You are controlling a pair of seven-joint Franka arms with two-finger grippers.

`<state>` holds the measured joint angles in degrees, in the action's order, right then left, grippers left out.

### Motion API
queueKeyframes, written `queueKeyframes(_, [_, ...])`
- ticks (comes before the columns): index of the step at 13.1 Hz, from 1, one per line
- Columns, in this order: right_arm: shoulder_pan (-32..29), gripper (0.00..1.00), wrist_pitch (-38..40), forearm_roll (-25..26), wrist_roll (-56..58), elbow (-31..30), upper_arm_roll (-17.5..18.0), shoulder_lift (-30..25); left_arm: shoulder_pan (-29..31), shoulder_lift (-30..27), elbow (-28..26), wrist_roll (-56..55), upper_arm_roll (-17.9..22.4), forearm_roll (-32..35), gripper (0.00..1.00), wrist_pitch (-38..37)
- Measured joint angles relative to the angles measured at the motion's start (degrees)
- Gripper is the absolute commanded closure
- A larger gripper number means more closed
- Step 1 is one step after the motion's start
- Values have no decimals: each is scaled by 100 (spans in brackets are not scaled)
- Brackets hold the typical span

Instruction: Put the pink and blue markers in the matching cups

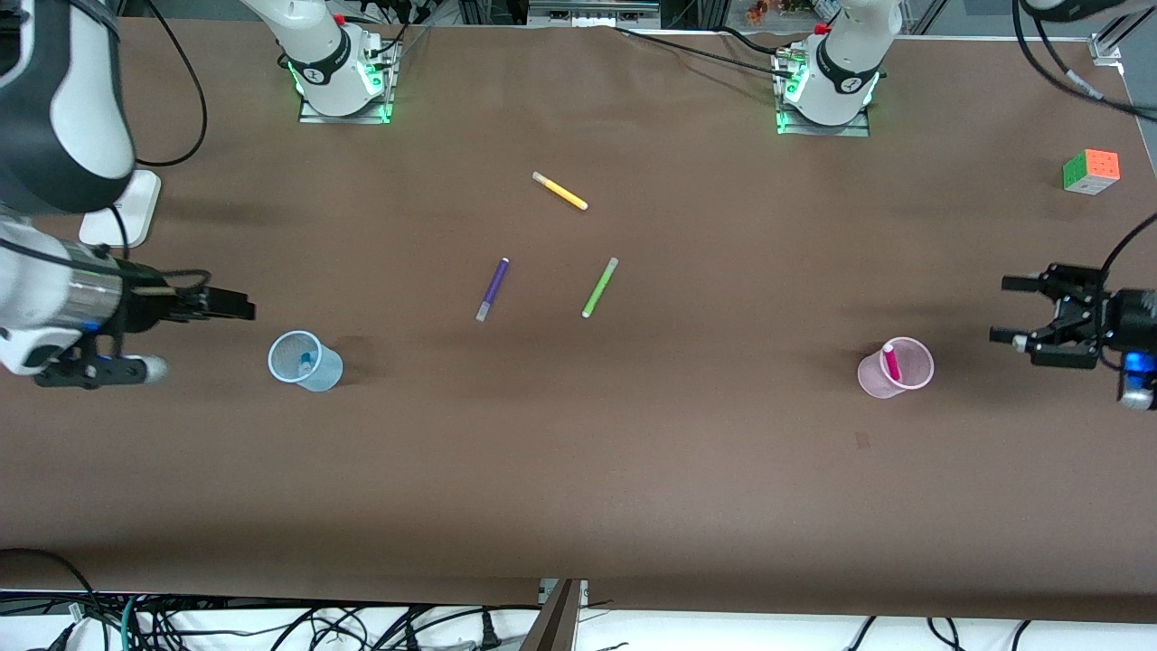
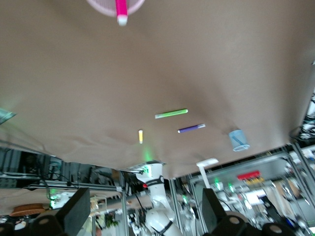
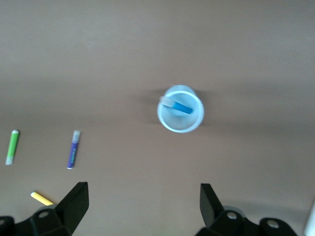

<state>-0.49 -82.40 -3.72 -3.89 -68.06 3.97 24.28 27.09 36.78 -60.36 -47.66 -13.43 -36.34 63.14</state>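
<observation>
Magenta-pink marker (image 1: 891, 362) stands in the translucent pale pink plastic cup (image 1: 913, 351); bright blue marker (image 1: 305, 362) sits in the translucent pale blue plastic cup (image 1: 321, 372). Both the left gripper (image 1: 1008, 310) and right gripper (image 1: 242, 307) hover open and empty beside them.

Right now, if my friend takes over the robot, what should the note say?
Left gripper: open, holding nothing, moving near the pink cup at its end of the table.
Right gripper: open, holding nothing, near the blue cup.
Pink marker stands in the pink cup; blue marker lies in the blue cup.
Done: both markers placed. Left: nothing that I can see.
</observation>
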Motion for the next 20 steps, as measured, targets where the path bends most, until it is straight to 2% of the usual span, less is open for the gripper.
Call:
queueKeyframes(3, [-154, 0, 138, 671, 24, -147, -28, -473, -883, -867, 15, -411, -34, 1084, 0, -69])
queueKeyframes(7, [-141, 0, 179, 760, 23, -691, -24, -1131, -2667, -1483, 9, -152, -55, 3386, 0, -49])
queueKeyframes(9, [-146, 0, 197, 760, 22, -963, -24, -1404, -3185, -1524, 5, 618, -50, 4074, 0, 224])
queueKeyframes(11, [-145, 0, 212, 571, 15, -1195, -21, -1599, -3237, -1565, 5, 1875, -17, 4435, 0, 778])
queueKeyframes(13, [-155, 0, 212, 404, 12, -1317, -21, -1669, -3146, -1621, 5, 3302, 104, 4501, 0, 1360])
queueKeyframes(16, [-162, 0, 207, 385, 14, -1340, -23, -1635, -3076, -1737, -167, 4144, 143, 4501, 0, 1712])
queueKeyframes(17, [-162, 0, 206, 385, 14, -1340, -23, -1629, -3024, -1932, -511, 4202, 141, 4497, 0, 1934])
queueKeyframes(20, [-165, 0, 206, 385, 14, -1341, -24, -1620, -2740, -2872, -2029, 4286, 141, 4216, 0, 2599])
